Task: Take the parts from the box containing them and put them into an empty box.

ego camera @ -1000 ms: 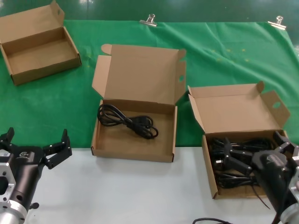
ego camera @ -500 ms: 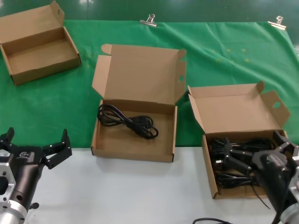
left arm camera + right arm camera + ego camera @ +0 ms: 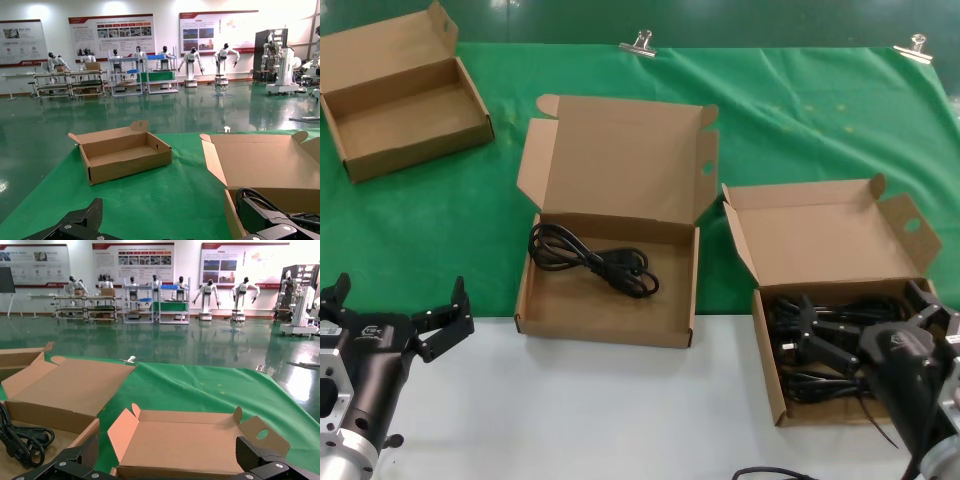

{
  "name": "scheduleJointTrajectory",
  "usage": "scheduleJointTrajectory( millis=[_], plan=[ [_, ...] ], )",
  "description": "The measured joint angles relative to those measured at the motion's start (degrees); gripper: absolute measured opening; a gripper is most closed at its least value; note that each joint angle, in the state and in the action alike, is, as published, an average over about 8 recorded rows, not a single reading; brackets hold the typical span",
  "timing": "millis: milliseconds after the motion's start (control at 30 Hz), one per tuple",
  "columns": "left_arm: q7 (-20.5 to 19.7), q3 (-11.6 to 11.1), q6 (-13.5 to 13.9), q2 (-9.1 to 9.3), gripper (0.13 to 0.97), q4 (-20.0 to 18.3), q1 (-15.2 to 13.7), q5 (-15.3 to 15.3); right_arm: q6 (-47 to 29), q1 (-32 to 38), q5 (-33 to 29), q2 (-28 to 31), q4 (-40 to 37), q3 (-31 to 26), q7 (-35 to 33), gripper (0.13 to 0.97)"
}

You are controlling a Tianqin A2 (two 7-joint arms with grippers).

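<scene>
We count three open cardboard boxes: the oblong box [image 3: 405,95] upper left, the squarish box [image 3: 610,270] at centre holding one power cord [image 3: 592,260], and the lower-right box [image 3: 835,300] with a tangle of cords [image 3: 820,345] we cannot count. Our left claw [image 3: 395,315] spreads wide at lower left above the desk [image 3: 620,410]. Our right claw [image 3: 910,325] sits wide over the lower-right box.

Folded-back lid [image 3: 823,238] behind packed cords [image 3: 820,345]

A green cloth [image 3: 800,130] covers the table's far half, held by two metal clips [image 3: 638,43] at twelve o'clock.
</scene>
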Motion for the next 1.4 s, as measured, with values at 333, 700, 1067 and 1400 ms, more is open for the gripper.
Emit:
scheduleJointTrajectory(
  millis=[333, 700, 1067, 1400],
  plan=[
    [0.0, 0.0, 0.0, 0.0, 0.966, 0.0, 0.0, 0.0, 0.0, 0.0, 0.0, 0.0, 0.0, 0.0, 0.0, 0.966],
    [0.0, 0.0, 0.0, 0.0, 0.966, 0.0, 0.0, 0.0, 0.0, 0.0, 0.0, 0.0, 0.0, 0.0, 0.0, 0.966],
    [0.0, 0.0, 0.0, 0.0, 0.966, 0.0, 0.0, 0.0, 0.0, 0.0, 0.0, 0.0, 0.0, 0.0, 0.0, 0.966],
    [0.0, 0.0, 0.0, 0.0, 0.966, 0.0, 0.0, 0.0, 0.0, 0.0, 0.0, 0.0, 0.0, 0.0, 0.0, 0.966]
  ],
)
